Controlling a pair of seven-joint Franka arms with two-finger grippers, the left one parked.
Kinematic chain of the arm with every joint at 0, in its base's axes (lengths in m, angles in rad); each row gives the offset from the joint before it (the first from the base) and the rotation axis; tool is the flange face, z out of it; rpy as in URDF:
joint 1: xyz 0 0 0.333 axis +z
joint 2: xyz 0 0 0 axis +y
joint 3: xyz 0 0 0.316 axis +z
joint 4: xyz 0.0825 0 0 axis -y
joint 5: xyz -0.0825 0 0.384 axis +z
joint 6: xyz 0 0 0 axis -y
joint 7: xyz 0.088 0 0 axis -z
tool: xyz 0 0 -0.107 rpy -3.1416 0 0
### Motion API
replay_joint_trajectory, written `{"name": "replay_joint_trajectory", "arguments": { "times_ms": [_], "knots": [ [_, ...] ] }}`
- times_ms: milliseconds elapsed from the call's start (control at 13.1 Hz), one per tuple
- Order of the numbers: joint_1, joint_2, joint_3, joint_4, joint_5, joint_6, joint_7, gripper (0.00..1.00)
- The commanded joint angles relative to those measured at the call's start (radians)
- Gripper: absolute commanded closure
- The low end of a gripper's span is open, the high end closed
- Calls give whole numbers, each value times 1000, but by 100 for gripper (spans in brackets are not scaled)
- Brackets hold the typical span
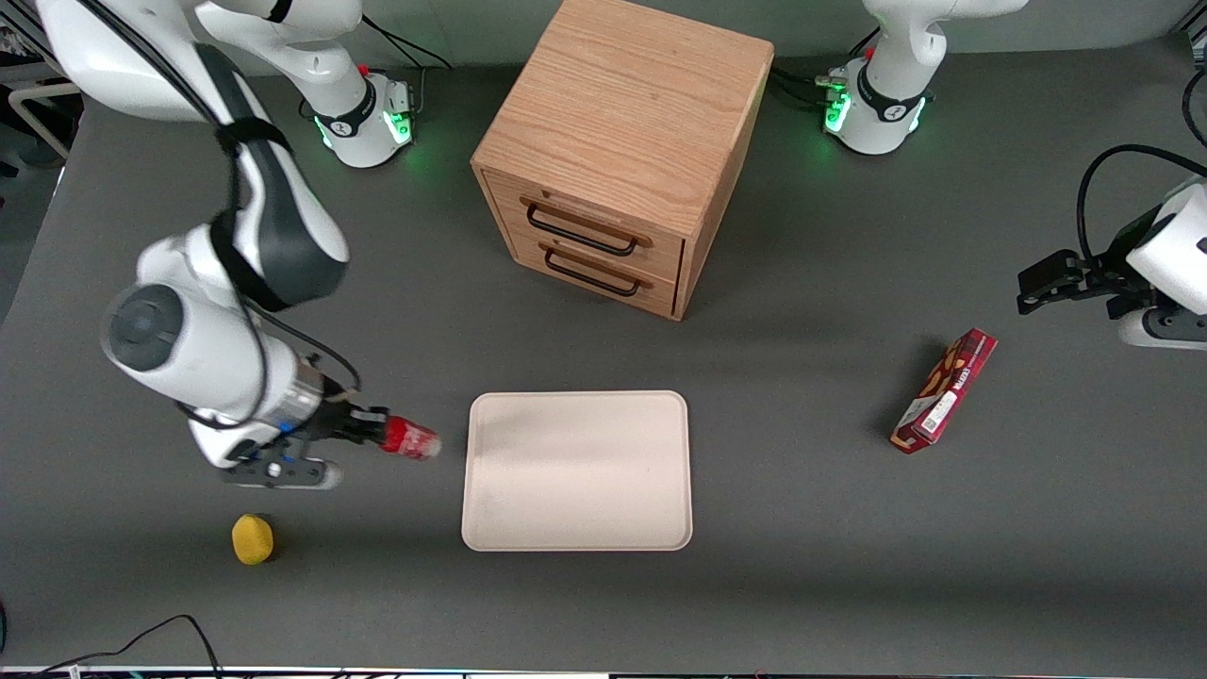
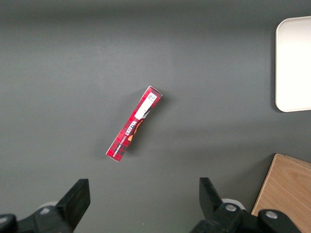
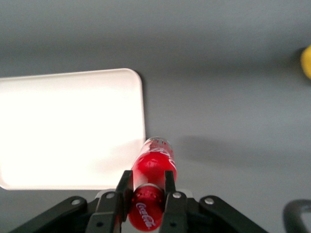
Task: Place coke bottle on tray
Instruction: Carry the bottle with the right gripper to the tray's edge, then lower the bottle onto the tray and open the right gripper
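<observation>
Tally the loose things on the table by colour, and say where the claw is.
Red: 2, coke bottle held in the claw beside the tray, and snack box
Cream: 1, tray
Yellow: 1, round object
Wood: 1, drawer cabinet
Total: 5

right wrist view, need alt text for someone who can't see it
The tool grips a small red coke bottle between its two fingers, held above the grey table just beside the rim of a pale cream tray. A yellow object peeks in at the edge.
</observation>
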Motion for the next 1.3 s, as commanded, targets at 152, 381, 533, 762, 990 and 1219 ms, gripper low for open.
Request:
{"name": "replay_joint_trajectory", "arguments": {
  "times_ms": [152, 381, 533, 762, 990, 1219],
  "knots": [
    [243, 253, -206, 367, -22, -64, 97, 100],
    [256, 325, -237, 417, -20, 11, 97, 100],
    [267, 351, -236, 449, -17, 19, 98, 100],
    [271, 351, -227, 452, -13, 18, 129, 100],
    [278, 356, -230, 446, 3, 45, 140, 100],
    [270, 384, -233, 442, 7, 50, 141, 100]
  ]
}}
